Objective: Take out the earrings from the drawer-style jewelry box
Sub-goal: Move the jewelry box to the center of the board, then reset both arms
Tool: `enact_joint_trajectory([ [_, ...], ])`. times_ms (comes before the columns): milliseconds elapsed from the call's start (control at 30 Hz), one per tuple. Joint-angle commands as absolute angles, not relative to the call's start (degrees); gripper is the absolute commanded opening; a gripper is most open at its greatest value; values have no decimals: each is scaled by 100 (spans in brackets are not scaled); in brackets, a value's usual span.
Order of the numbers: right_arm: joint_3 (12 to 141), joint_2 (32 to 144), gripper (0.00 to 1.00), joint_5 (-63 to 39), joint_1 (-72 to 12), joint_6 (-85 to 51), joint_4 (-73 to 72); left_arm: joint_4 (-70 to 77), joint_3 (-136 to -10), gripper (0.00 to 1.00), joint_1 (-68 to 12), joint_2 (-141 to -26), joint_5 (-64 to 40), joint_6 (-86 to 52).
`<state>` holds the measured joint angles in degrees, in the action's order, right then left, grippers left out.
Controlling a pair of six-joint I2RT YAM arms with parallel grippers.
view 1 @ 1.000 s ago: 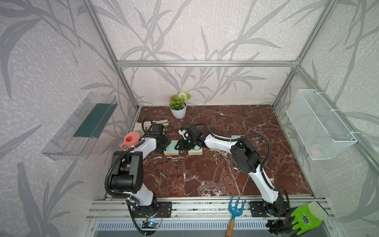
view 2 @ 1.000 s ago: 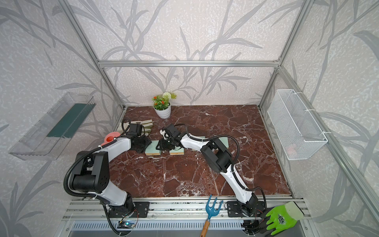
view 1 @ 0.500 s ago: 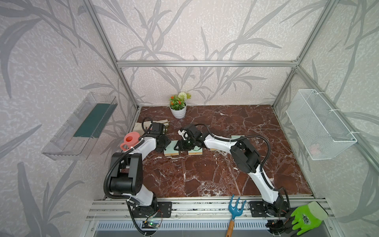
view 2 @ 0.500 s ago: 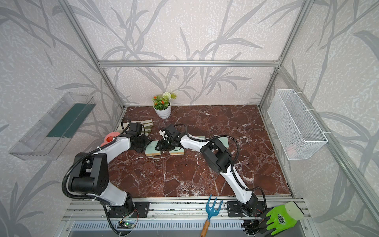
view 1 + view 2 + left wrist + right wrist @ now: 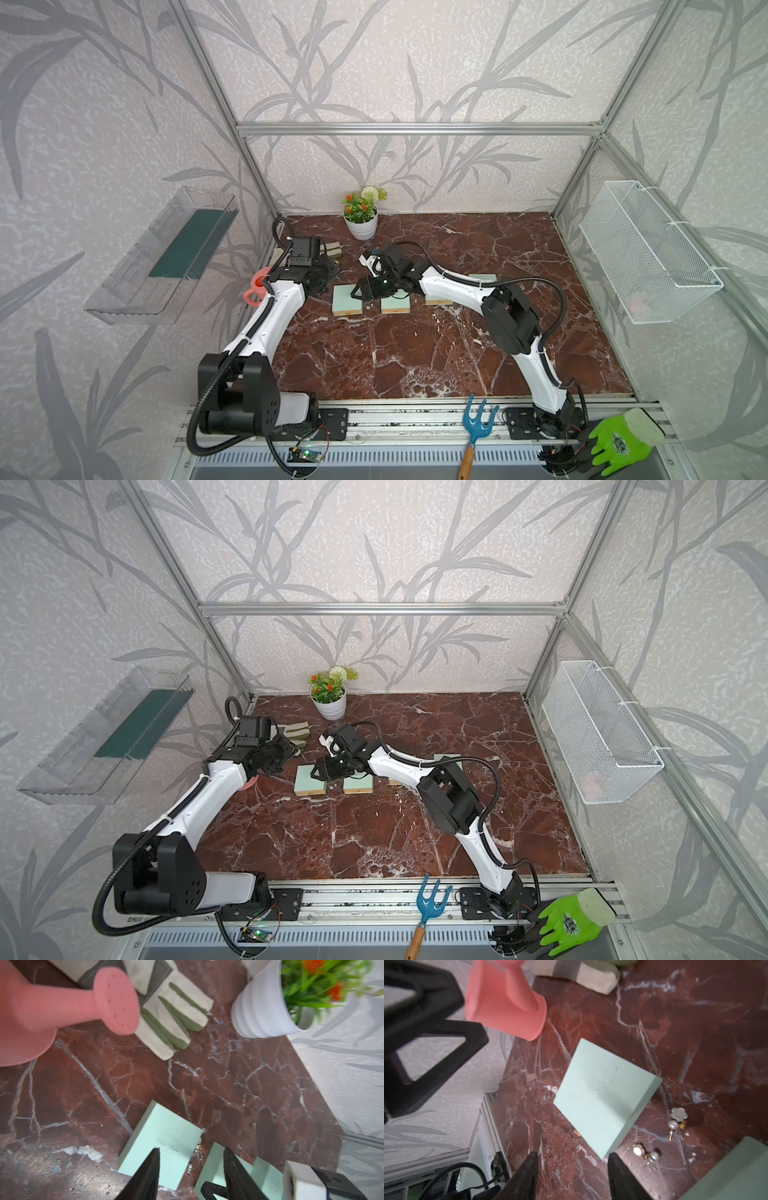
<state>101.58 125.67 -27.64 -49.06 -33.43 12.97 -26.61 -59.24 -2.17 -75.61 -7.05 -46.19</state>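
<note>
Four mint-green boxes stand in a row on the marble. No drawer shows open. Two pearl-and-gold earrings [image 5: 677, 1118] [image 5: 646, 1153] lie on the bare marble beside the left box [image 5: 606, 1101]. In the left wrist view they are specks [image 5: 197, 1148] between two boxes [image 5: 164, 1142] [image 5: 216, 1167]. My right gripper [image 5: 573, 1159] [image 5: 359, 293] hangs open and empty over the gap between the left box and the next one. My left gripper [image 5: 191, 1153] [image 5: 328, 276] is open and empty just left of the left box.
A pink watering can [image 5: 255, 284] and grey-green work gloves [image 5: 172, 1016] lie behind the left arm. A white flowerpot [image 5: 360, 226] stands at the back. A blue hand fork [image 5: 473, 424] and a green glove [image 5: 619, 440] rest on the front rail. A wire basket [image 5: 648, 257] hangs on the right wall.
My right gripper's jaws have spread wider over the boxes. The left wrist has risen.
</note>
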Motion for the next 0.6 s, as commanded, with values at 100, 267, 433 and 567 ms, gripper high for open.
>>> enact_joint_trajectory([
  [100,9397,10658,65,-1957,-4896,-2444,1620,-2353,-5765,52,-254,-6462,-1551,-4066],
  [267,7896,9025,84,-825,-4608,-1682,1646,-1618,-5169,60,-554,-5741,-1184,-3589],
  [433,6018,7267,99,-447,-3978,-1292,1248,-839,-4394,99,-1118,-5396,288,-3334],
  [567,4923,6051,99,874,-3719,-1134,1266,-299,-3637,99,-1246,-5332,1428,-3473],
])
